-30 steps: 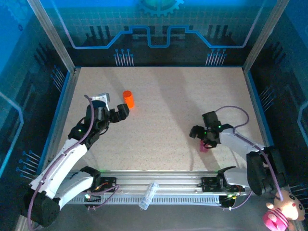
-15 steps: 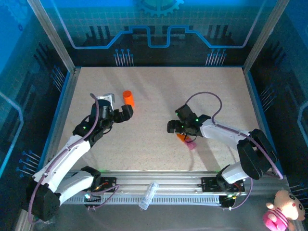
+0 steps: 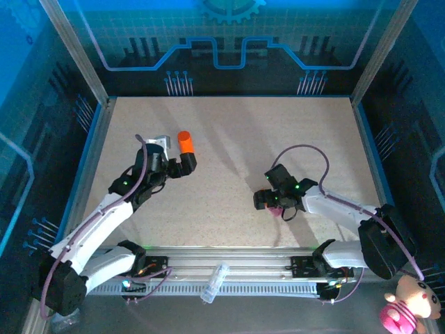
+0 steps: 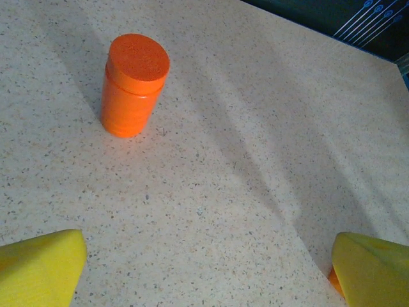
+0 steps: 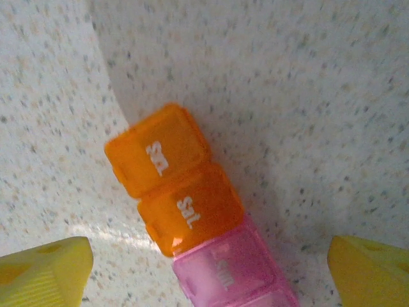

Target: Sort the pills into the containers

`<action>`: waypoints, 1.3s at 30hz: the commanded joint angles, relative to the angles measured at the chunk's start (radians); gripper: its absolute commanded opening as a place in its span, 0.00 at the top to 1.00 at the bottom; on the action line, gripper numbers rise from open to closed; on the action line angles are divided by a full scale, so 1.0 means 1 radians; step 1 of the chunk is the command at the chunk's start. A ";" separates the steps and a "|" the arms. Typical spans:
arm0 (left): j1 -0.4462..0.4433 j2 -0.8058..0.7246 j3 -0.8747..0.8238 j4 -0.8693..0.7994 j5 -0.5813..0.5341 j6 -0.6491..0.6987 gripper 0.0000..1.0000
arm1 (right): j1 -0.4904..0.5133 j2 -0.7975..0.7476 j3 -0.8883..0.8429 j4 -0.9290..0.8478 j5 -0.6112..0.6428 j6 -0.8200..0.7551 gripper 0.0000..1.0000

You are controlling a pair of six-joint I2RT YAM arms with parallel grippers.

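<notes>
Speckled table | left fingers wide apart, empty | right fingers wide, straddling containers

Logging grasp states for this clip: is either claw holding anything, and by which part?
Nothing is held. The left claw is open short of the orange bottle; the right claw is open over the pill-box strip, not touching it.

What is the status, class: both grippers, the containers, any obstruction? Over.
Left gripper open, capped orange bottle upright ahead. Right gripper open, fingers either side of the containers, not touching. No obstruction seen.
</notes>
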 commanded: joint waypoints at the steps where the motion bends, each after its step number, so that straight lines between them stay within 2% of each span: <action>1: -0.014 0.012 0.040 0.015 0.017 -0.017 0.01 | -0.006 0.004 -0.016 0.009 -0.080 -0.013 0.06; 10: -0.029 0.023 0.045 0.025 0.010 -0.023 0.01 | 0.070 0.077 0.037 0.039 -0.160 0.004 0.18; 17: -0.034 0.026 0.043 0.024 0.010 -0.023 0.01 | 0.119 0.116 0.078 -0.024 0.010 0.045 0.19; 22: -0.037 0.032 0.042 0.030 0.008 -0.023 0.01 | 0.144 0.124 0.085 -0.073 0.084 0.066 0.23; 39: -0.057 0.057 0.053 0.031 0.006 -0.030 0.01 | 0.200 0.206 0.083 -0.050 0.136 0.074 0.43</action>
